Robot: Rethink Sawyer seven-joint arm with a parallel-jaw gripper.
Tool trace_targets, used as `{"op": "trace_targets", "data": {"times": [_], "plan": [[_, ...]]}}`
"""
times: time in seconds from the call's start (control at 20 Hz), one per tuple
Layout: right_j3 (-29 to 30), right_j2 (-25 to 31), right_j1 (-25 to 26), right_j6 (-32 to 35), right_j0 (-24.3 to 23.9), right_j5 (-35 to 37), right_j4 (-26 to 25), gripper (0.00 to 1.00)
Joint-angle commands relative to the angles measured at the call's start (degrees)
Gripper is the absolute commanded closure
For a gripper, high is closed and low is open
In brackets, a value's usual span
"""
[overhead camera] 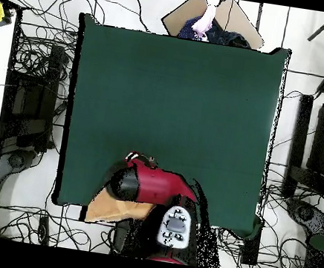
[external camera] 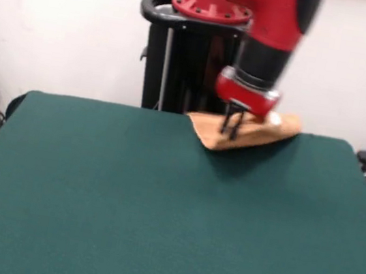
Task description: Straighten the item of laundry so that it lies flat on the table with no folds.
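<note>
The orange-tan towel (external camera: 255, 135) lies bunched and folded at the far edge of the dark green table (external camera: 158, 209), right of the pedestal. My gripper (external camera: 231, 129) points straight down over the towel's left part, its tips at the cloth. In the overhead view the red arm (overhead camera: 153, 185) covers the gripper. Only a folded wedge of the towel (overhead camera: 111, 209) shows there, at the table's (overhead camera: 172, 89) bottom edge, partly hanging past it. A small white tag shows on the towel in the front view, just right of the gripper.
The black pedestal (external camera: 180, 61) stands just behind the towel. Cables lie on the floor around the table (overhead camera: 30, 105). Crumpled cloths show at the top edge of the overhead view, on a brown board (overhead camera: 231, 15).
</note>
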Motion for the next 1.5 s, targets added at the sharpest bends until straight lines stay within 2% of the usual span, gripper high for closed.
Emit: {"op": "trace_targets", "data": {"times": [0.05, 0.15, 0.5, 0.7, 0.85, 1.1, 1.5], "plan": [[-5.24, 6.55, 5.86, -8.88, -7.08, -2.59, -11.10, 1.00], [-8.85, 6.59, 9.03, -7.15, -6.82, -2.82, -12.94, 1.00], [-12.08, 6.00, 7.57, -3.03, -4.28, 3.28, -15.13, 1.00], [-12.53, 6.42, 6.50, -3.41, -4.60, 5.01, -15.31, 1.00], [-14.50, 8.72, 6.86, -7.38, -7.67, 6.31, -16.68, 1.00], [-19.61, 17.12, 7.92, -18.40, -16.75, 11.98, -20.53, 1.00], [-24.60, 26.74, 10.73, -29.32, -25.87, 19.26, -24.85, 1.00]]}}
